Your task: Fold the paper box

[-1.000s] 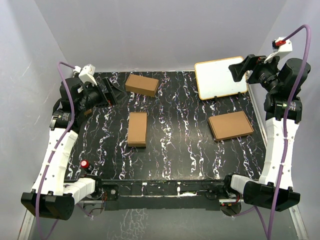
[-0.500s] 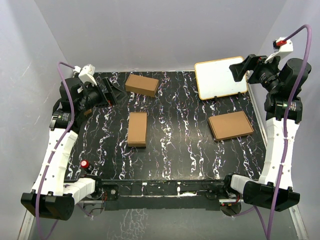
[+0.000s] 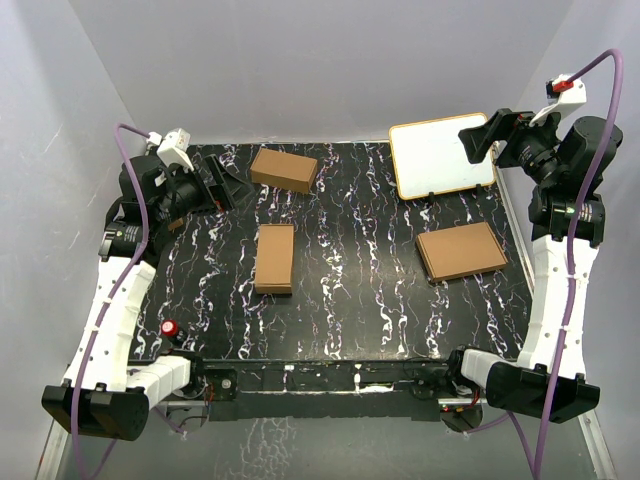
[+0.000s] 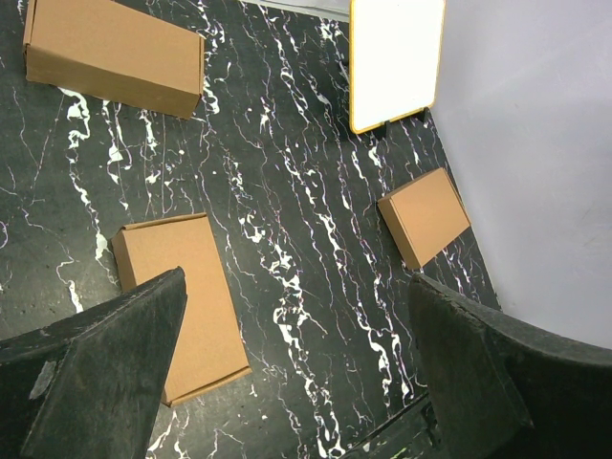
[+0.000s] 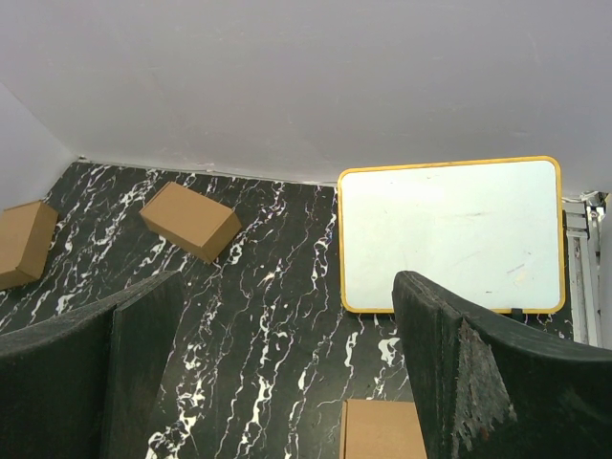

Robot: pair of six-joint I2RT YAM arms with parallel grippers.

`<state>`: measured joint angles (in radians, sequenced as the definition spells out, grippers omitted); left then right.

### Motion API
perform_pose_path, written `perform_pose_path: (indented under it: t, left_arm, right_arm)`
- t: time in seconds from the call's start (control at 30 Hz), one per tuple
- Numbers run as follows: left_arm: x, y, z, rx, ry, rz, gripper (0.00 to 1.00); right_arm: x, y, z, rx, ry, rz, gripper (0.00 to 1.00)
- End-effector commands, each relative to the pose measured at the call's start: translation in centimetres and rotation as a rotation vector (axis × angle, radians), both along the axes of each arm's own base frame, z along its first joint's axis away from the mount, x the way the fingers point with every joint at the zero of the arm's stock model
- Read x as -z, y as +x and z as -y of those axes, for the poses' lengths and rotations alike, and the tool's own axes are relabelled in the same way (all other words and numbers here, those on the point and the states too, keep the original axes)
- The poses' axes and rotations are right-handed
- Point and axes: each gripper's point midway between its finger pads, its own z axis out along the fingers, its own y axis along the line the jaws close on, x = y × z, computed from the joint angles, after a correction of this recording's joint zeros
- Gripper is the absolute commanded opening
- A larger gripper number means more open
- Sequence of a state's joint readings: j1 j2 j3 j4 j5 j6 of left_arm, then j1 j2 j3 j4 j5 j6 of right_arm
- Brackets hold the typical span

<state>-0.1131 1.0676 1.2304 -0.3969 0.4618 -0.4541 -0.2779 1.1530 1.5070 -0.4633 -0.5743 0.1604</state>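
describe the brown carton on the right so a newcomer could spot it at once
On the black marbled table, look at the right side, just in front of the yellow-framed whiteboard. The closed brown carton lies there, boxy like the brown cartons on the left half.

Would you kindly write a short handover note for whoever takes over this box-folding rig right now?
Left gripper: open, empty, raised over the table's far left corner.
Right gripper: open, empty, raised at the far right, by the whiteboard.
Things: one closed brown carton at the back, a second carton left of centre, a third on the right, and a fourth by the left wall. No loose sheet is laid out.
Done: four cartons stand folded; nothing is in progress.
Left: probably bring in a new sheet and fold it.
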Motion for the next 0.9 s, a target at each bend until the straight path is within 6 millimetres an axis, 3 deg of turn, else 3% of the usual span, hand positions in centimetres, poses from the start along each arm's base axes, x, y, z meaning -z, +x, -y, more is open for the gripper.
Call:
perform_pose_path:
  t: [0.0,0.87]
  left_arm:
    - [-2.51,-0.77,0.12,0.016,-0.017,0.074,0.97]
    - [-2.43,-0.85,0.09,0.017,-0.014,0.073,0.97]
  right_arm:
    - [-1.58,-0.78,0.05,0.011,0.001,0.05,0.99]
    - [-1.6,-0.85,0.51,0.035,-0.017,0.058,0.99]
